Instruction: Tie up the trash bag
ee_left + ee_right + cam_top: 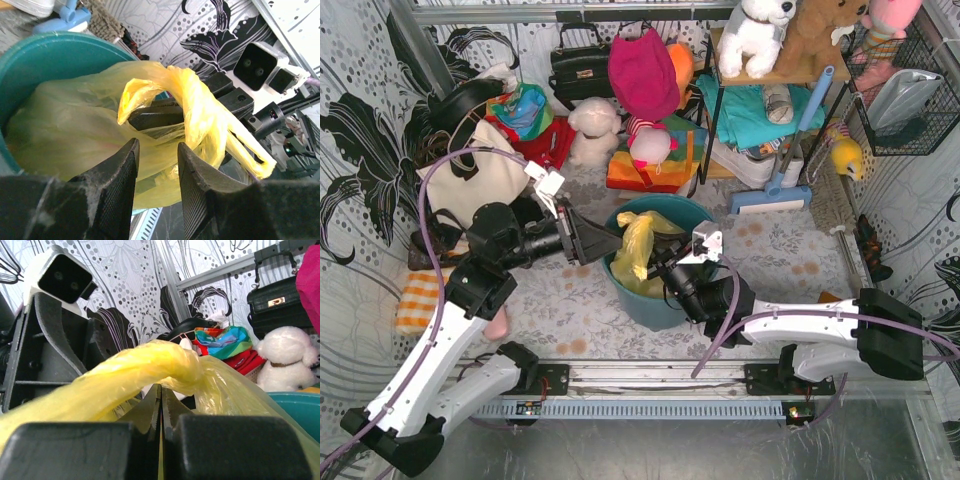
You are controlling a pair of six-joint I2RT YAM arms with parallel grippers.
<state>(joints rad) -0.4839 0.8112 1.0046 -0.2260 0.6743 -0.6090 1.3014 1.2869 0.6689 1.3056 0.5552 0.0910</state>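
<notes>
Looking down from above, the thin, crinkly, translucent yellow plastic trash bag (638, 248) sat inside the round teal-blue plastic bucket (656, 310) at the middle of the table, its upper part drawn up into a bunch above the rim. The left gripper (610, 240) reached in from the left side of that bunch, and the right gripper (665, 268) met it from the near right.

From the left wrist, the left gripper's jaws stood apart with a clear gap. Yellow film showed beyond the gap, but nothing looked pinched between them. Just ahead, a twisted band of the bag (192, 100) arched over the dark fingers of the right gripper (150, 117) like a loop, and a loose tail hung off to the right.

From the right wrist, the right gripper's (161, 410) jaws were pressed together, with nothing caught between them, so it was not clamping the bag. A thick rolled strand (150, 365) crossed just above them.

By my judgement the tying was begun but not finished. The neck was gathered and one wrap was laid over the right fingers, yet no cinched knot was visible. What remained was to catch the free tail, draw it through the loop and pull it tight.
</notes>
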